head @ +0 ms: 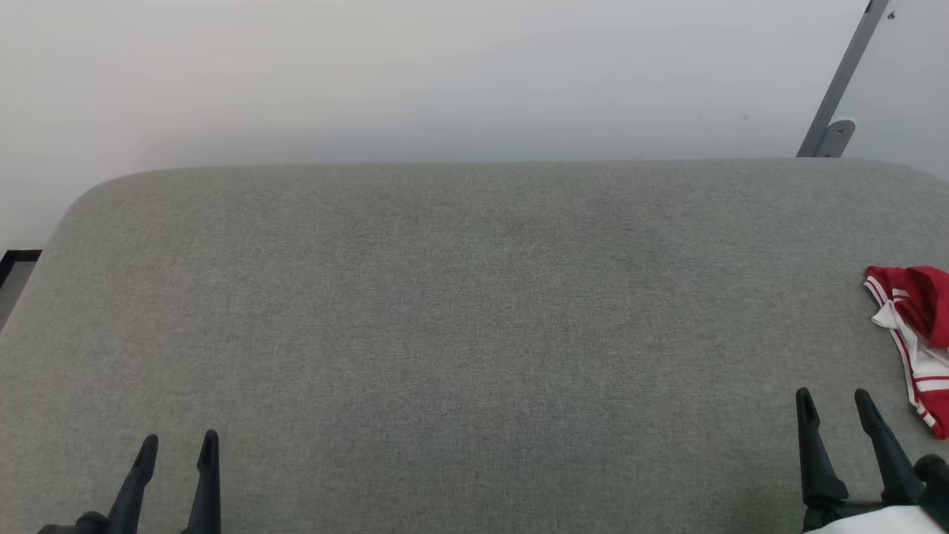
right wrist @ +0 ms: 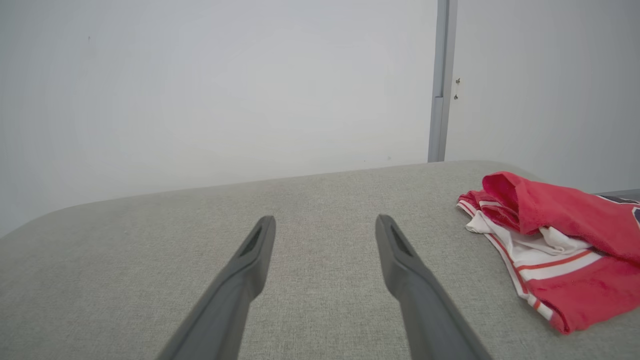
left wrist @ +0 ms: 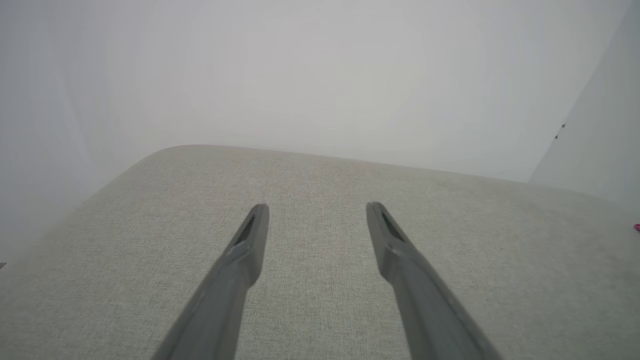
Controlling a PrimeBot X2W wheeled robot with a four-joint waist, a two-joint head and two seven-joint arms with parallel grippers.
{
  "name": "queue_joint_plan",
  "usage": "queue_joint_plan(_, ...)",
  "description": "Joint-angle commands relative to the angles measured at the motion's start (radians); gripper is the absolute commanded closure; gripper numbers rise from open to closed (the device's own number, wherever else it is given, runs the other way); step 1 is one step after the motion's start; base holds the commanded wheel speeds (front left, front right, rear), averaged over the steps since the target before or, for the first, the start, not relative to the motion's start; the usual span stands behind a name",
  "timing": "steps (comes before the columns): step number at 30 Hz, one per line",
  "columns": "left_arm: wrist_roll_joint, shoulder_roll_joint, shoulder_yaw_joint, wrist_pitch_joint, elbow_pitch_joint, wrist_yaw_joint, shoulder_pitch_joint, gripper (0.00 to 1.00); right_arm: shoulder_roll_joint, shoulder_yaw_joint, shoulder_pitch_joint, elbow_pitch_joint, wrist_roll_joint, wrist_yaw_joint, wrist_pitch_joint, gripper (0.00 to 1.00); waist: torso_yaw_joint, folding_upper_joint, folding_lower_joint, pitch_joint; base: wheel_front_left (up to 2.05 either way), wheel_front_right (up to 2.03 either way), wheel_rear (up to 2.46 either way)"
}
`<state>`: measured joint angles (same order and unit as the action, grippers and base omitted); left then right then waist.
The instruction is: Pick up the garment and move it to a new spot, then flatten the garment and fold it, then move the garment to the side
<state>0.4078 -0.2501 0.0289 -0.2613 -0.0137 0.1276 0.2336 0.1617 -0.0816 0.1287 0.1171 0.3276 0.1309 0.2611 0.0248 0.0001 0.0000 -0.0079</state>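
Crumpled garment (head: 918, 311) lies at the right edge of the grey table (head: 474, 297), just beside the right claw (head: 832, 397). Right claw and left claw (head: 181, 439) stand open, empty. Cloth likely soft, light, limp; pinch a raised fold.

- The left gripper (head: 182, 436) has two long, thin black fingers (head: 133, 486) that taper to rounded tips.
- The right gripper (head: 832, 391) has the same pair of black fingers, widening toward a bulkier dark base (head: 823, 489).
- Beside that base sits a rounded black knob (head: 930, 469), and below it a strip of white forearm casing (head: 878, 523).
- In the wrist views the fingers look matte dark grey, each with a narrow dark slot (right wrist: 251, 241) on its inner face near the tip.
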Motion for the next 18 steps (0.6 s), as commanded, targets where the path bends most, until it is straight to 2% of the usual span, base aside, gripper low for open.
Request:
queue_joint_plan(1, -0.013, -0.003, 0.001, -0.005, 0.000, 0.003, -0.004, 0.00, -0.003, -0.001, 0.001, -0.003, 0.005, 0.000, 0.003, 0.00, 0.001, -0.0001, 0.0000, 0.002, 0.00, 0.00, 0.00)
queue_joint_plan(2, -0.005, 0.000, 0.001, 0.000, -0.002, 0.000, -0.001, 1.00, 0.000, 0.000, 0.000, 0.002, 0.001, 0.000, 0.000, 1.00, 0.001, -0.0001, 0.0000, 0.002, 0.00, 0.00, 0.00)
queue_joint_plan(6, -0.002, 0.024, -0.009, 0.003, -0.040, 0.000, 0.000, 1.00, -0.012, 0.008, 0.009, 0.038, 0.001, 0.000, -0.001, 1.00, 0.001, -0.0001, 0.0000, 0.002, 0.00, 0.00, 0.00)
queue_joint_plan(18, 0.201, 0.046, -0.002, 0.056, -0.070, 0.000, -0.055, 1.00, -0.028, 0.001, -0.033, 0.052, 0.209, 0.000, -0.062, 1.00, -0.001, -0.0001, 0.0000, 0.003, 0.00, 0.00, 0.00)
